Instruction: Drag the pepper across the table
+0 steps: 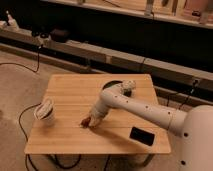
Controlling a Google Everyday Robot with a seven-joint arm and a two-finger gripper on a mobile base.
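The small dark red-brown pepper (86, 121) is held in my gripper at the surface of the light wooden table (70, 95), left of the middle and toward the front. My gripper (92, 121) is down at the tabletop holding the pepper. The white arm (140, 107) reaches in from the lower right across the table. The gripper partly hides the pepper.
A white cup-like object (45, 111) stands near the table's left edge. A black phone (142, 135) lies at the front right. A dark green plate (117, 87) sits at the back, partly hidden by the arm. Cables lie on the floor at the left.
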